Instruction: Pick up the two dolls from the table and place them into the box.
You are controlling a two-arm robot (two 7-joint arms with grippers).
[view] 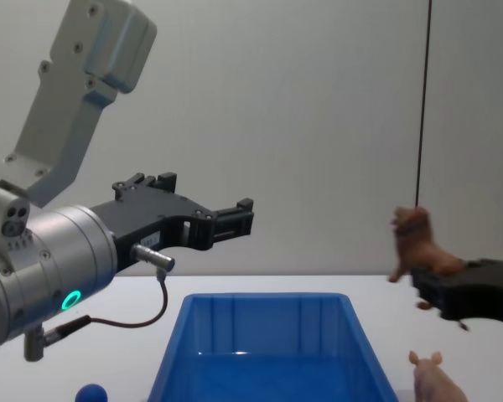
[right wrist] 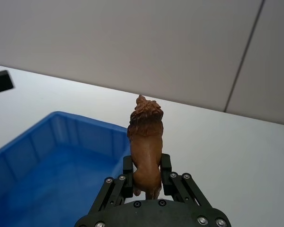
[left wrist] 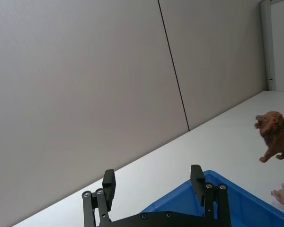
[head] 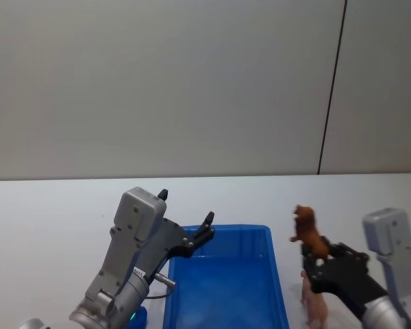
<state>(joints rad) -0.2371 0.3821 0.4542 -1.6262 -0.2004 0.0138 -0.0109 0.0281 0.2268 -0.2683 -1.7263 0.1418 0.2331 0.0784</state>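
The brown lion doll (head: 308, 233) hangs in the air just right of the blue box (head: 277, 274), with my right gripper (head: 320, 260) shut on its hindquarters. In the right wrist view the lion (right wrist: 146, 142) stands upright between the fingers, with the box wall (right wrist: 71, 137) beyond and beside it. The pink pig doll (head: 315, 301) stands on the white table (head: 55, 219) right of the box, under the right gripper. My left gripper (head: 186, 205) is open and holds nothing, raised over the box's far left corner. The chest view shows the lion (view: 419, 247), the pig (view: 436, 381) and the left gripper (view: 214, 205).
A small blue ball (view: 92, 394) lies on the table left of the box (view: 268, 297). A plain grey wall with a dark vertical seam stands behind the table. Bare tabletop stretches beyond the box and to both sides.
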